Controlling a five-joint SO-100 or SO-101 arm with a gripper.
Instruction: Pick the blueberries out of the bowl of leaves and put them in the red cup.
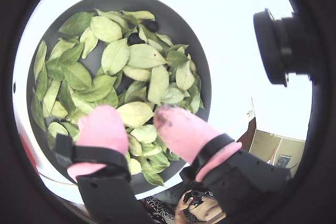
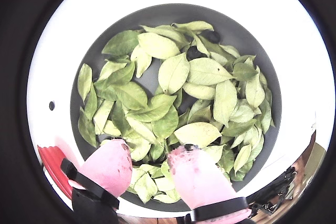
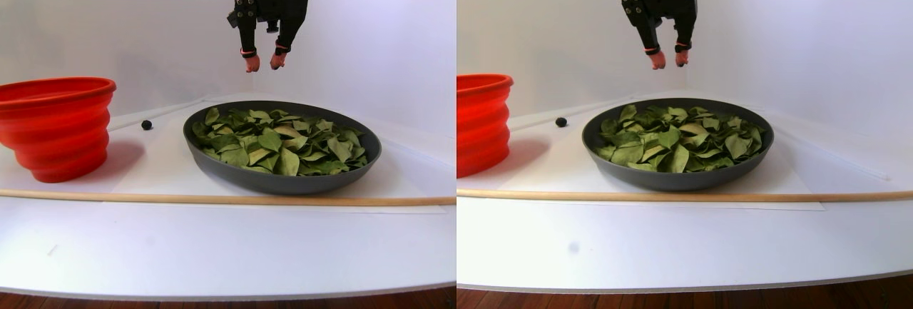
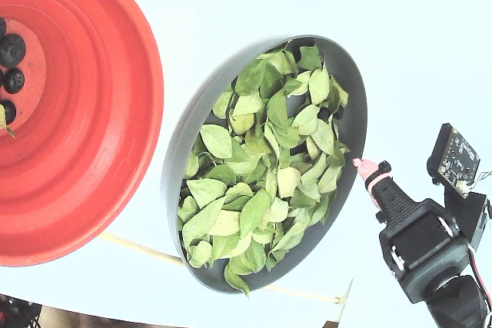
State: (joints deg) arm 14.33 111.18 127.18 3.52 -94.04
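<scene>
Thin wooden rod (image 3: 214, 198) across white table (image 3: 214, 252), wood floor below.

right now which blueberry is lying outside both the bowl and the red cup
The lone blueberry on the white table, between the red cup and the bowl. The others sit in the cup or among the leaves.

1. In the stereo pair view, the red cup (image 3: 55, 127) stands left of the bowl (image 3: 282, 180) on the surface (image 3: 214, 245).
2. Leaves (image 3: 282, 141) fill the bowl.
3. One stray berry (image 3: 147, 125) lies behind, between them.
4. Blueberries (image 4: 11, 50) sit inside the cup.
</scene>
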